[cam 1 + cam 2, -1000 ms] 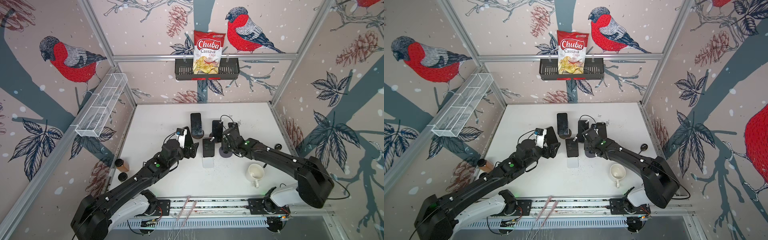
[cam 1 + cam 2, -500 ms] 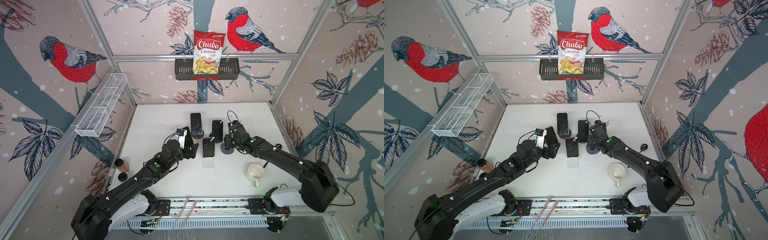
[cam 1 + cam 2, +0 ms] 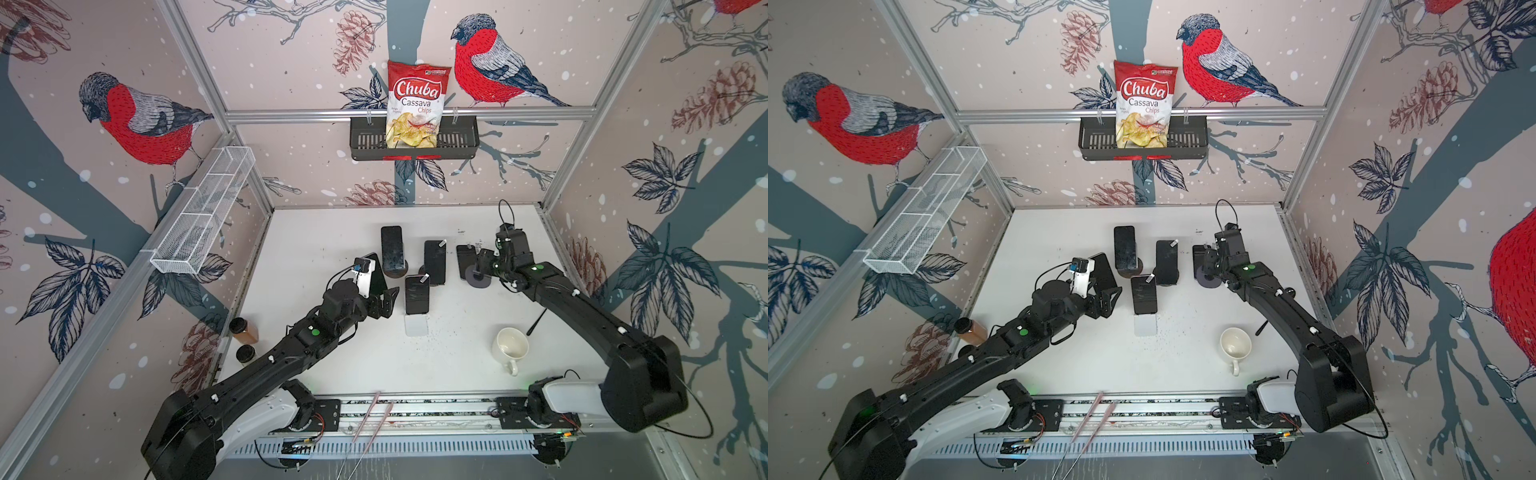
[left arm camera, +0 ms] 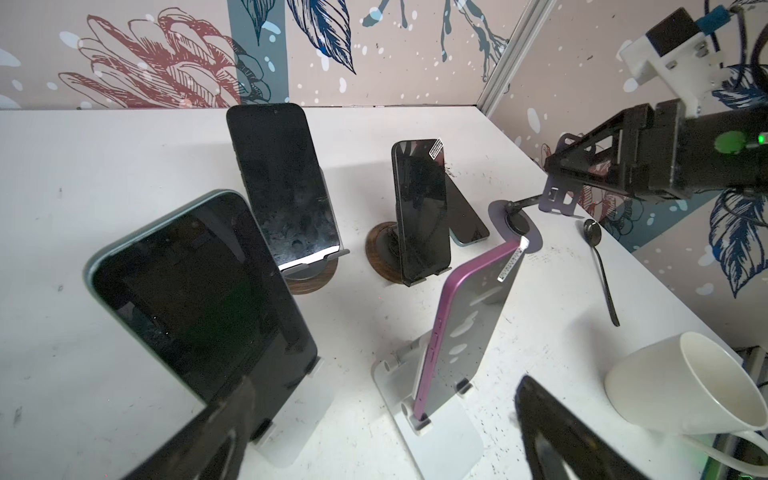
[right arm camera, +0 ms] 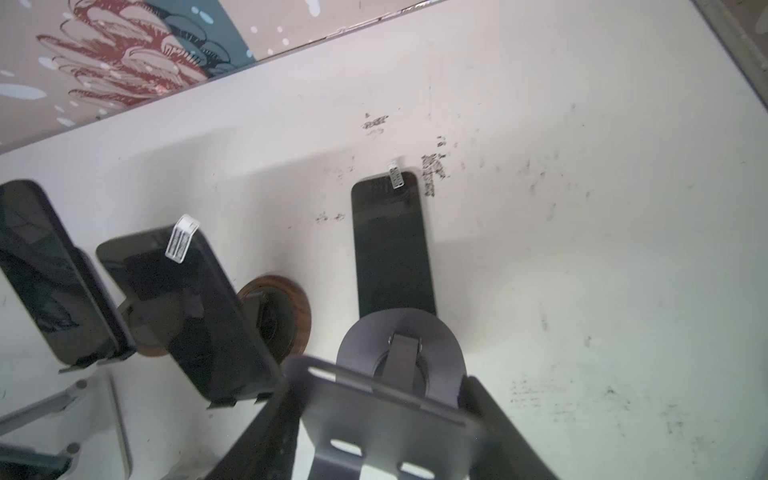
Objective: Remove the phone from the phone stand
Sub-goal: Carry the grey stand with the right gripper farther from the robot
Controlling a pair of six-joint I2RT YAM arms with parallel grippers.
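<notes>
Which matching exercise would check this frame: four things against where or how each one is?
Things:
1. purple phone
2. chips bag
3. grey stand
4. left gripper

Places or states:
A. open, holding nothing
B. standing in the black basket on the back wall
C. propped on a white stand
D. clamped in the right gripper, with no phone on it

Pairs: 1-C, 2-B, 3-D, 4-A
</notes>
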